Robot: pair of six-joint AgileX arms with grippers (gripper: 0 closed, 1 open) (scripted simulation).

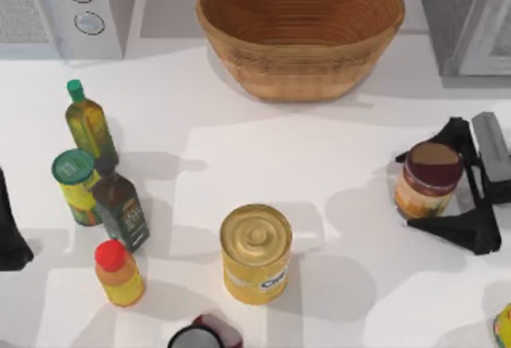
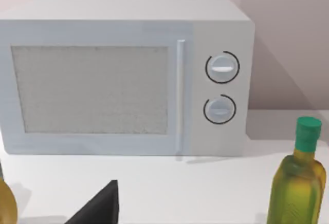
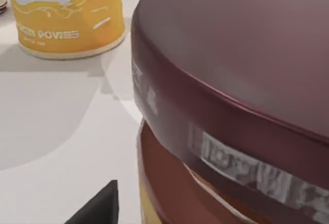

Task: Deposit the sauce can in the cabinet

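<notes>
The sauce can [image 1: 429,179], short with a maroon top and orange label, stands upright on the table at the right. My right gripper [image 1: 404,190] is open and straddles it, one finger [image 1: 435,140] on the far side and one finger [image 1: 455,230] on the near side. In the right wrist view the sauce can [image 3: 231,80] looms very close, with a dark fingertip [image 3: 97,208] beside it. The cabinet [image 1: 447,13], grey with a pale framed door [image 1: 499,37], stands at the back right corner. My left arm [image 1: 12,228] is parked at the left edge, one fingertip [image 2: 97,208] visible.
A wicker basket [image 1: 299,33] sits at the back centre and a white microwave [image 1: 64,9] at the back left. Left side: an oil bottle [image 1: 88,120], green-lidded canister [image 1: 76,184], dark bottle [image 1: 120,204], red-capped bottle [image 1: 118,272]. A large yellow can [image 1: 255,252] stands front centre.
</notes>
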